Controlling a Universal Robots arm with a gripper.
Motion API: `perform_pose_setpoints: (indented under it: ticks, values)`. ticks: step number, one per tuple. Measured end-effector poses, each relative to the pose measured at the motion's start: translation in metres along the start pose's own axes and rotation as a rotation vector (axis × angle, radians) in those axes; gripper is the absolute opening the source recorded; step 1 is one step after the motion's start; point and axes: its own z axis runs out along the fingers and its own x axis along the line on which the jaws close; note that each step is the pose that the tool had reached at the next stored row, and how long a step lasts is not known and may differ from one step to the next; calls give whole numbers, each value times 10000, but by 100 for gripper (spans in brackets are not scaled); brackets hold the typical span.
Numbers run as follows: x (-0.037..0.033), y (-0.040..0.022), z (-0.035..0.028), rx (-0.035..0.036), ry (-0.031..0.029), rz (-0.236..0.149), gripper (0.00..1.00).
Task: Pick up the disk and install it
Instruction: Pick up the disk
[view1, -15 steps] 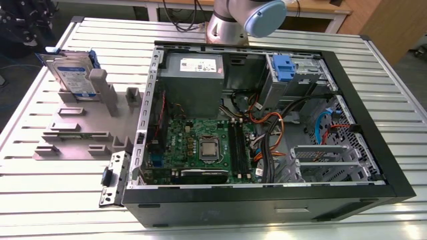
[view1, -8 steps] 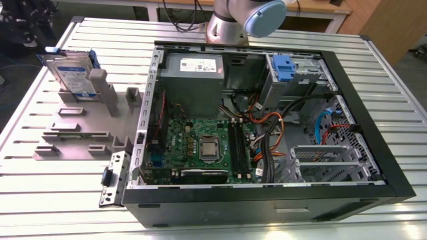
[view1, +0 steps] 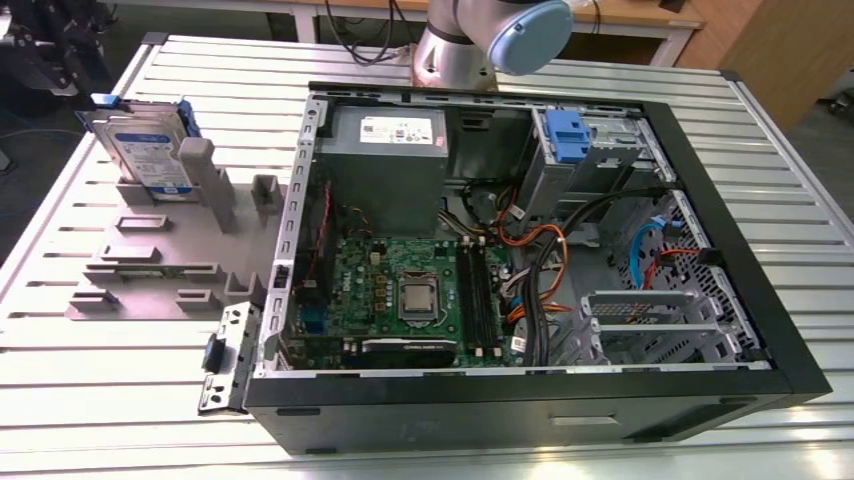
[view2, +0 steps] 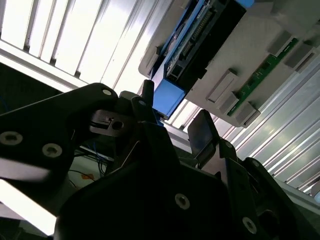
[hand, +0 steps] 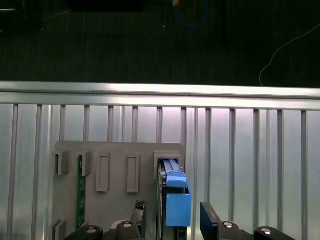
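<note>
The disk (view1: 140, 150) is standing on edge in a grey holder (view1: 147, 270) at the upper left of the exterior view. It is resting there on the slatted metal bench (view1: 107, 400), just beside the open computer case (view1: 534, 405). From where I'm standing, its white-and-blue label is facing out and its blue carrier is framing it.

Inside the case, the grey power supply (view1: 387, 150) is sitting at the back, with a bare blue latch piece (view1: 567, 135) further toward the exterior view's right. The arm (view1: 487, 35) is rising behind the case at the top centre.

In the first wrist view the gripper (hand: 175, 216) is hanging over the holder (hand: 115, 155). Its jaws are gaping open, with one of the fingers (hand: 209, 215) lying to each side of the blue end of the disk (hand: 177, 205). Nothing is sitting in their grip, and they are looking clear of the carrier.

The second wrist view is showing the same spread, the gripper (view2: 175, 112) lining up with the disk (view2: 192, 47) beyond it.
</note>
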Motion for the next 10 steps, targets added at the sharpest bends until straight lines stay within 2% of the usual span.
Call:
perform_pose_setpoints:
  ticks: [10]
  values:
    - [-5,6,4,2,-1,-2,55]
